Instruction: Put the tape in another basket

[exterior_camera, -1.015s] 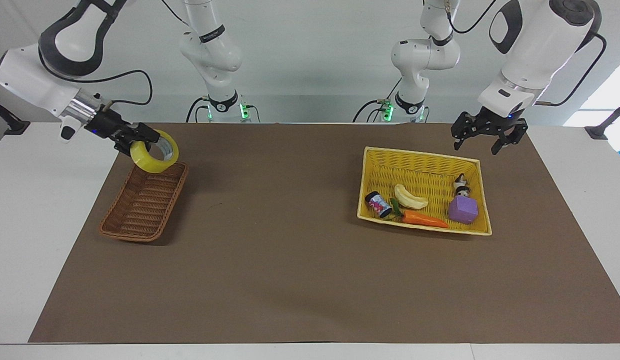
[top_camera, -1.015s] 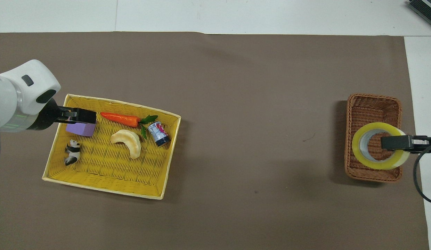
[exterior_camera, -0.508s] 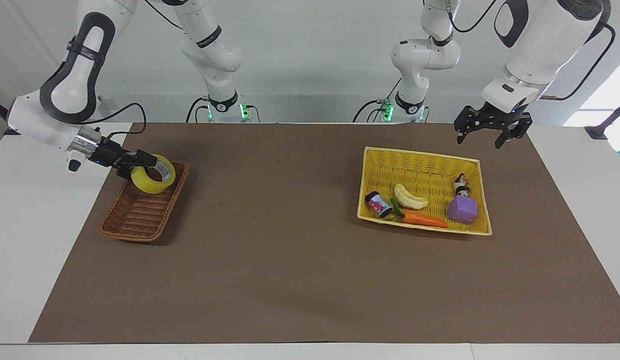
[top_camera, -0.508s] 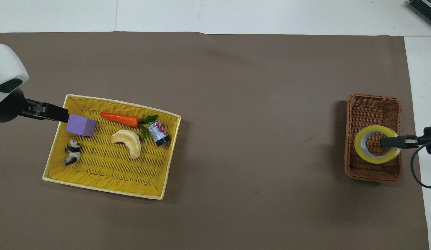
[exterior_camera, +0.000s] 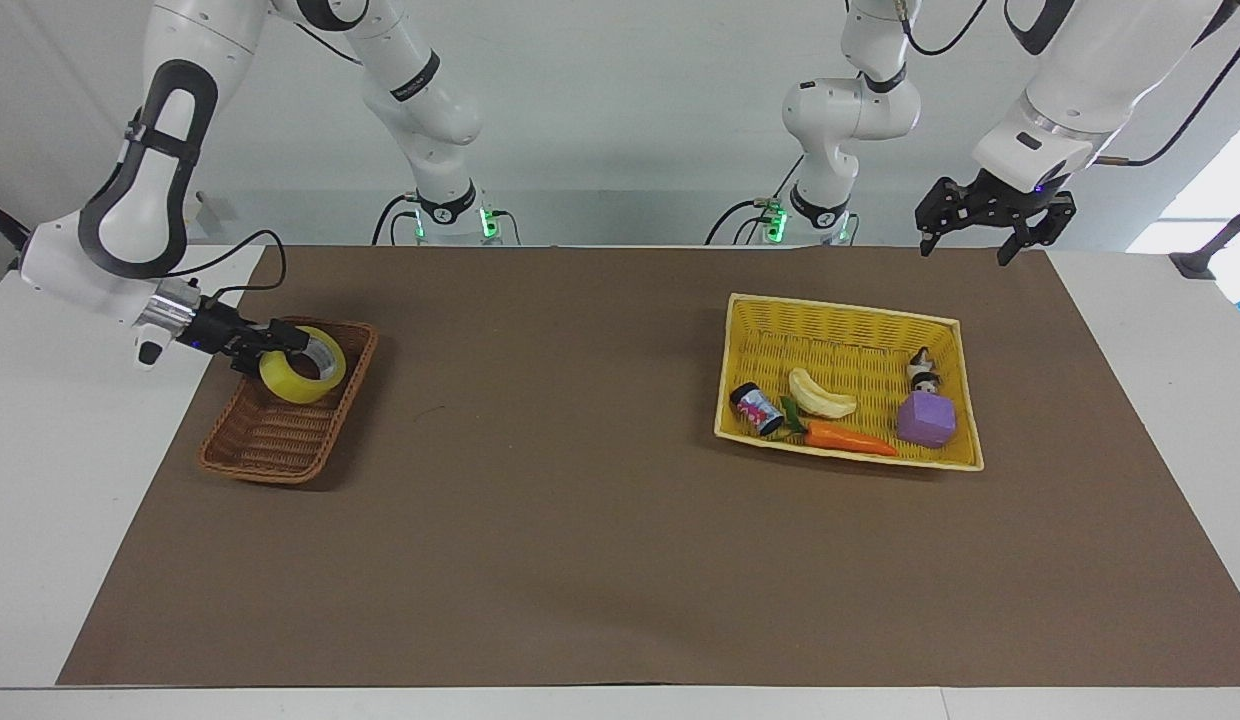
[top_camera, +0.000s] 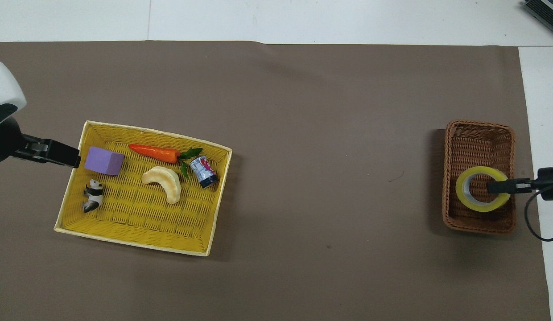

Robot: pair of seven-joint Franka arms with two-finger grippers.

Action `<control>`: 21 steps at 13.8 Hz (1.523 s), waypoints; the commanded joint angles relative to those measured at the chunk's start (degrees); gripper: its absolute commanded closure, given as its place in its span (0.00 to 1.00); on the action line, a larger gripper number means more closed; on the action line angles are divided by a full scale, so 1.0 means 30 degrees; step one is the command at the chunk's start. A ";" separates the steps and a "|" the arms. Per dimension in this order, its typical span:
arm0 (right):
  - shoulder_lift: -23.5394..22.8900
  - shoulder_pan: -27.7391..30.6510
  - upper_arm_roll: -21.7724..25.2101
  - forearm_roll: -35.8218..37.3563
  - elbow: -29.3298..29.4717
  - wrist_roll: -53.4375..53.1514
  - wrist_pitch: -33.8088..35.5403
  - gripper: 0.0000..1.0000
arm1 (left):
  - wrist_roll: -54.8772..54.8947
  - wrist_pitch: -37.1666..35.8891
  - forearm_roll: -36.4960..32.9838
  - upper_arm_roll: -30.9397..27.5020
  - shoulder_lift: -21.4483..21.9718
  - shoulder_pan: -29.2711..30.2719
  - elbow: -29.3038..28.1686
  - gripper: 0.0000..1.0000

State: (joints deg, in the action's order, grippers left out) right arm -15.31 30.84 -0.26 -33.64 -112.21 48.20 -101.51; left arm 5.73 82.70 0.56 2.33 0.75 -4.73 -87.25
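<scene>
The yellow tape (exterior_camera: 292, 386) sits low in the dark brown wicker basket (exterior_camera: 270, 440), at the basket's end nearer the robots. My right gripper (exterior_camera: 280, 350) is shut on the roll's wall, with one finger inside the pale core. In the overhead view the tape (top_camera: 464, 196) lies within the basket (top_camera: 477, 138), with the right gripper (top_camera: 499, 187) reaching in from the side. My left gripper (exterior_camera: 965, 252) is open and empty, raised over the mat beside the yellow basket's outer end, near the purple block. It also shows in the overhead view (top_camera: 67, 156).
The large yellow basket (exterior_camera: 840, 315) toward the left arm's end holds a banana (exterior_camera: 822, 396), a carrot (exterior_camera: 850, 438), a purple block (exterior_camera: 926, 419), a small can (exterior_camera: 757, 409) and a panda figure (exterior_camera: 922, 368). A brown mat (exterior_camera: 580, 520) covers the table.
My right gripper has lowered the tape from above the brown basket down into it. My left gripper has risen and drawn back from over the yellow basket toward the robots.
</scene>
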 commanded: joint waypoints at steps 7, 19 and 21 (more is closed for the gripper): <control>0.0005 0.0208 -0.0149 0.0053 0.0430 0.0398 0.0142 0.00 | 0.0141 -0.0468 -0.0215 0.0074 0.0159 0.0142 0.0136 0.00; 0.1468 -0.2514 -0.0441 0.3705 0.6111 -0.4921 0.0788 0.00 | 0.0141 -0.0468 -0.0215 0.0074 0.0159 0.0142 0.0137 0.00; 0.2169 -0.3711 -0.0530 0.5433 0.6378 -0.7033 0.0730 0.00 | 0.0141 -0.0468 -0.0215 0.0103 0.0159 0.0142 0.0136 0.00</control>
State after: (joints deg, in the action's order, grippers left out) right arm -10.65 22.01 -1.37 -22.10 -94.18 32.76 -99.86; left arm 5.73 82.44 0.56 2.31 0.85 -4.73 -87.24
